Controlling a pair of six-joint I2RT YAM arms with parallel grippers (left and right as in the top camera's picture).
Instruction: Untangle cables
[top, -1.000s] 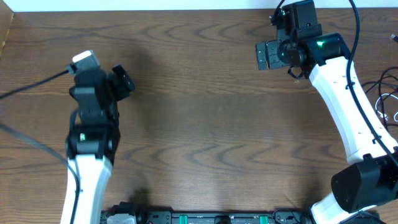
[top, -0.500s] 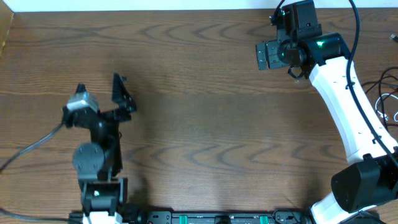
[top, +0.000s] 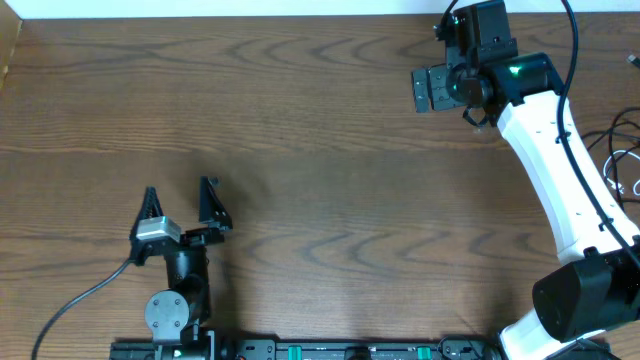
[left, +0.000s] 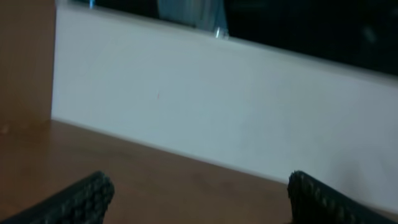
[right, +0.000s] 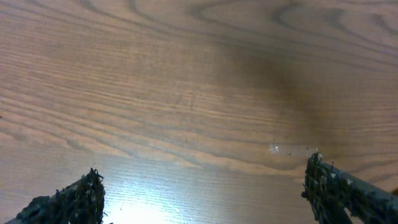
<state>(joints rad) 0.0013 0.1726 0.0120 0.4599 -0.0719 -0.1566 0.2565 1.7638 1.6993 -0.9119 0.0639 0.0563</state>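
Neither hand is on the work. The cables (top: 618, 157), a few thin black and pale cords, lie in loose loops at the right edge of the counter (top: 330, 180). They sit just right of the right arm's white forearm and run partly out of the overhead view, so whether they are crossed or already lying free cannot be told. The left hand (top: 180, 203) sits low at the near left, close to its own base, fingers spread wide with nothing between them. Its wrist view shows only the counter's far edge and a pale wall. The right hand (top: 432, 90) hangs over the far right of the counter, well apart from the cords, with its fingers as wide as they go over bare wood grain and nothing in them. With the middle of the counter bare and no cord held, the untangling looks either not yet started or already set aside. Any separating left to do would call for a reach to the right edge.
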